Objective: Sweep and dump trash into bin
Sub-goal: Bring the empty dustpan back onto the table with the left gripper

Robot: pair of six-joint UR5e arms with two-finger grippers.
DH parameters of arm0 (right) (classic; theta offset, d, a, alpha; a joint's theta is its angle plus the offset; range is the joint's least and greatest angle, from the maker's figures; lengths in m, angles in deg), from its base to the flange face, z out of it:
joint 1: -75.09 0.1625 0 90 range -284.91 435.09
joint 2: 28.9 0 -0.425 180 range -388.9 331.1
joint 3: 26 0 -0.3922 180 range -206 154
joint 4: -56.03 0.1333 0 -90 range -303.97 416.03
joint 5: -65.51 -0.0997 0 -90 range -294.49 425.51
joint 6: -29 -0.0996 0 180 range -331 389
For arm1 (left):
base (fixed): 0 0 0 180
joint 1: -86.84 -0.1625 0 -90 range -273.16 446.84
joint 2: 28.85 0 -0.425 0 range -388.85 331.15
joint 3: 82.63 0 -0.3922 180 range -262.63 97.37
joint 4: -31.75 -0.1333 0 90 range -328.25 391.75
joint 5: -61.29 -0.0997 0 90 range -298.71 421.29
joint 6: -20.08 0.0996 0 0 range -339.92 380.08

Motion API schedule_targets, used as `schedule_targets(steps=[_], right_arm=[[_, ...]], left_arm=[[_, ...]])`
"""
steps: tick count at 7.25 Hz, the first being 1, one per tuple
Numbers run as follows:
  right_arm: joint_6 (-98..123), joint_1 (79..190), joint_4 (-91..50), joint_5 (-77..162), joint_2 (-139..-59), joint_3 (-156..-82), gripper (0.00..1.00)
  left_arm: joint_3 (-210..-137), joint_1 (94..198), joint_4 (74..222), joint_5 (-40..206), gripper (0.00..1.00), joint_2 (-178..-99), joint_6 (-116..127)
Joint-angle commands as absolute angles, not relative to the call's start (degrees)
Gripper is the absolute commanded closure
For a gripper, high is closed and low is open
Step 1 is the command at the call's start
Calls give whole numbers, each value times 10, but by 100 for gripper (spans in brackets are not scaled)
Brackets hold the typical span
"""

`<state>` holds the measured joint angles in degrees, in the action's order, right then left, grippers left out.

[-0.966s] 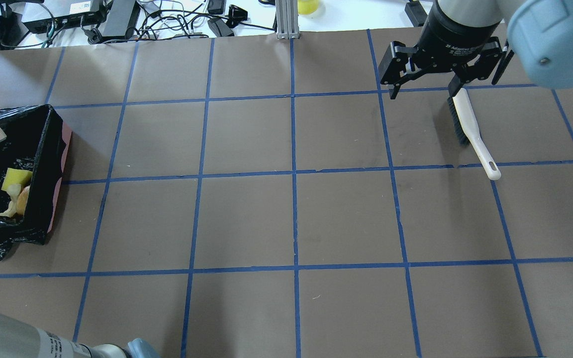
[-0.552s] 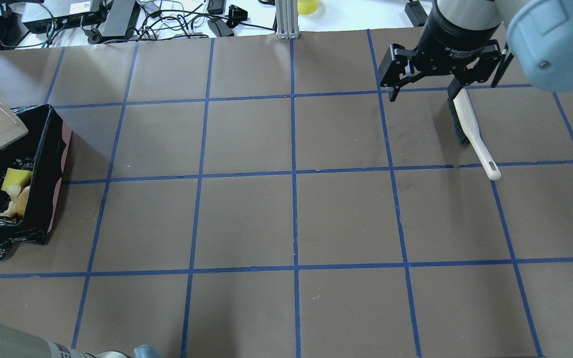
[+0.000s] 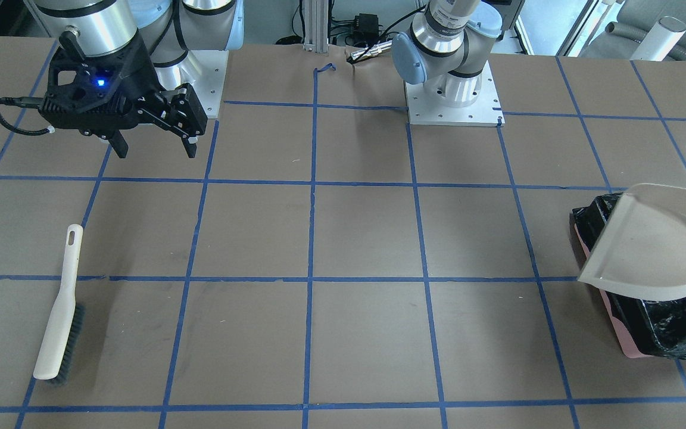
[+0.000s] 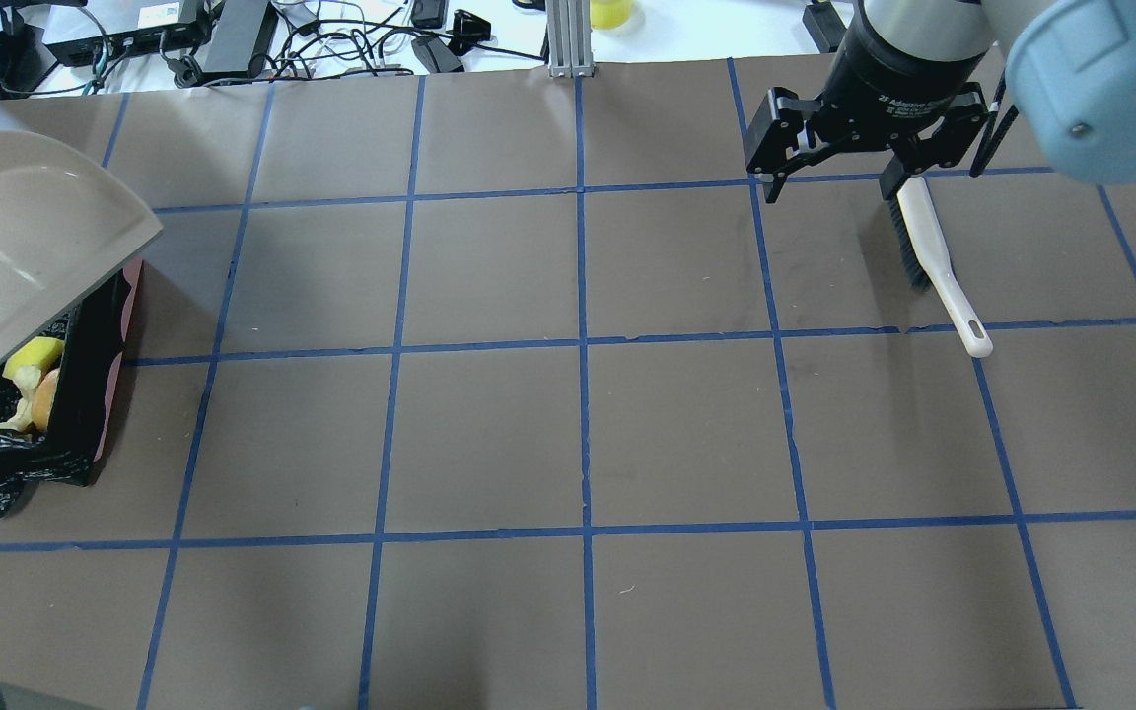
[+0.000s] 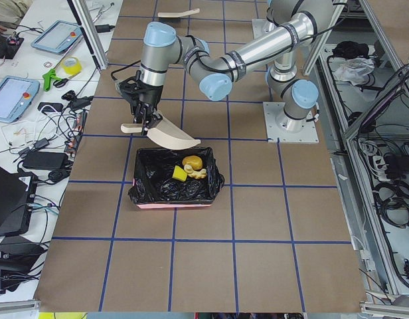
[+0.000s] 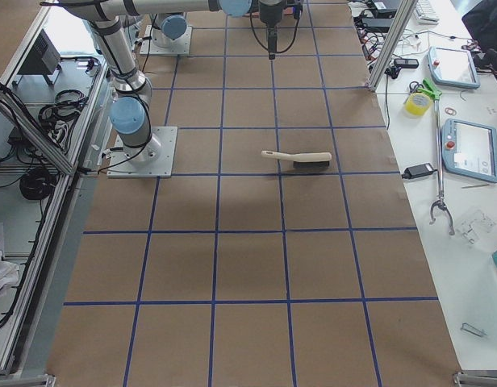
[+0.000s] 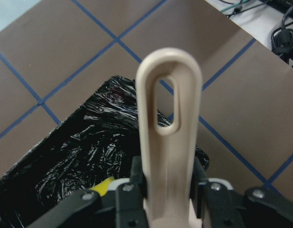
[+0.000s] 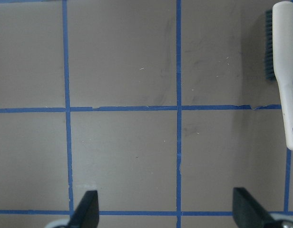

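Note:
The bin, pink and lined with a black bag, stands at the table's left end. In it lies the trash: a yellow sponge chunk, an orange piece and a pale piece, which also show in the exterior left view. A beige dustpan hangs empty over the bin's far half. My left gripper is shut on the dustpan's handle. My right gripper is open and holds nothing, hovering above the table beside the head of a white brush.
The brush lies flat on the brown paper at the far right, bristles on its inner side. Blue tape lines grid the table. Cables and power supplies sit beyond the far edge.
The dustpan has swung from the view's left edge to over the bin's far half. The left arm's lower segment has mostly left the bottom-left corner. The right gripper has barely shifted.

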<state>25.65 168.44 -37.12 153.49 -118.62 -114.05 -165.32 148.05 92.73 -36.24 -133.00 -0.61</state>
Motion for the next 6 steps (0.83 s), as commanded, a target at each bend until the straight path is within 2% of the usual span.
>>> schedule_targets(steps=[1,4,6], right_arm=[[268,1683,-368,1530,-1186,-1141,0],[267,1684,-366,1529,-1187,-1141,0],[268,1684,-366,1529,-1187,-1144,0]], left_arm=[[-1660,1519,993,-328,100,-1333,-167],[-1684,1553,992,-230,100,-1369,-386],[-1687,1599,988,-249,100,-1394,-405]])
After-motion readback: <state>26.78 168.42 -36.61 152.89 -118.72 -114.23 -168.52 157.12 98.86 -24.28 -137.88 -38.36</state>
